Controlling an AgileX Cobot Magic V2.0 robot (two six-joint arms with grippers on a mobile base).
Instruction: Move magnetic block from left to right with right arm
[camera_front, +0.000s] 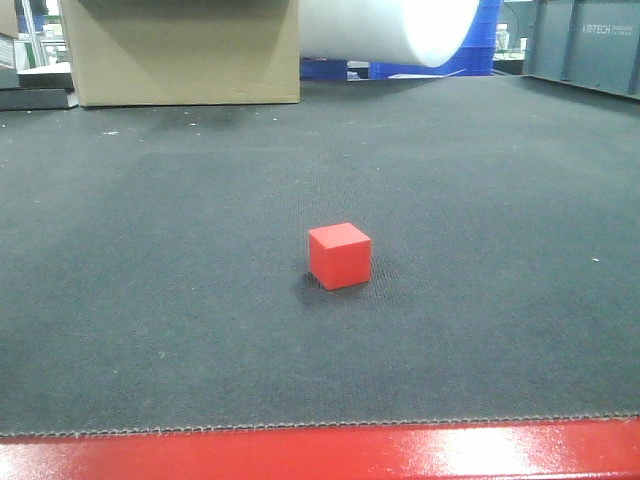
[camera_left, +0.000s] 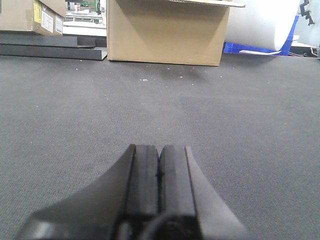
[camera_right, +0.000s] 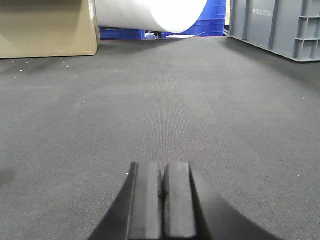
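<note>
The cardboard box (camera_front: 180, 50) and grey crate (camera_right: 275, 27) are sitting at the back of the mat (camera_front: 150, 300), contents not visible. Both grippers, left (camera_left: 159, 165) and right (camera_right: 162, 182), are held level above the mat with fingers pressed together, holding nothing. The red magnetic block (camera_front: 340, 256) is sitting alone mid-mat, untouched.

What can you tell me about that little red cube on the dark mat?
The magnetic block is a small bright-red cube with plain matte faces and sharp edges. It sits flat and upright on the dark grey mat, turned so one corner edge faces the front camera, casting a faint shadow. Nothing touches it; it appears in neither wrist view.
</note>
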